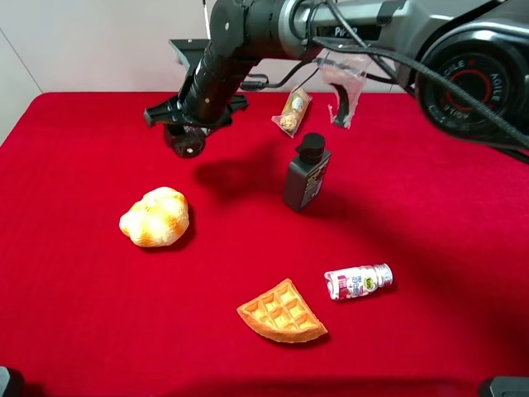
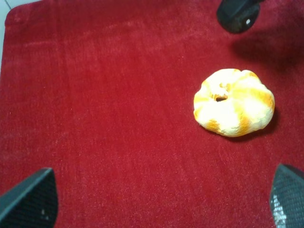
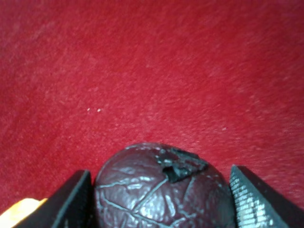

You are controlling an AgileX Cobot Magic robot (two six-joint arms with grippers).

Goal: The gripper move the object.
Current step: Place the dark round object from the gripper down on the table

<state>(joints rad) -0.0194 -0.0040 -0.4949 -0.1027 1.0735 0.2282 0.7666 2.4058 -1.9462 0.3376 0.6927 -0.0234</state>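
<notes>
The right arm enters the high view from 2 o'clock and stretches across the red worktop (image 1: 430, 215) toward 11 o'clock. Its forearm slopes down, and the wrist is bent so that the right tool (image 1: 185, 137) points at the cloth. The two fingers (image 3: 71, 202) of this tool pinch the dark ball (image 3: 161, 190), one on each side, and both ribbed pads lie against its cracked brown-black skin. The ball is at 10 o'clock from the upright dark grey pump bottle (image 1: 307, 172) and at about 1 o'clock from the bread roll (image 1: 154, 217). The left tool (image 2: 159, 199) hangs over the cloth with its fingers spread wide, and the roll lies ahead of it.

In the high view the black head of the right tool covers only the top of the ball. The ball is a little above the cloth. In the right wrist view the frame edge cuts off the lower part of the ball and most of both fingers, and a chipped black patch shows on the skin. The left wrist view shows only two fingertips in the corners, and the ball with its pale spot is cut by the edge. The base of the right arm is out of the picture. At 12 o'clock from the pump bottle lies a wrapped snack (image 1: 292, 112), and at 1 o'clock a clear wrapper (image 1: 343, 87) is partly behind the cables. What is in them is hard to make out.
</notes>
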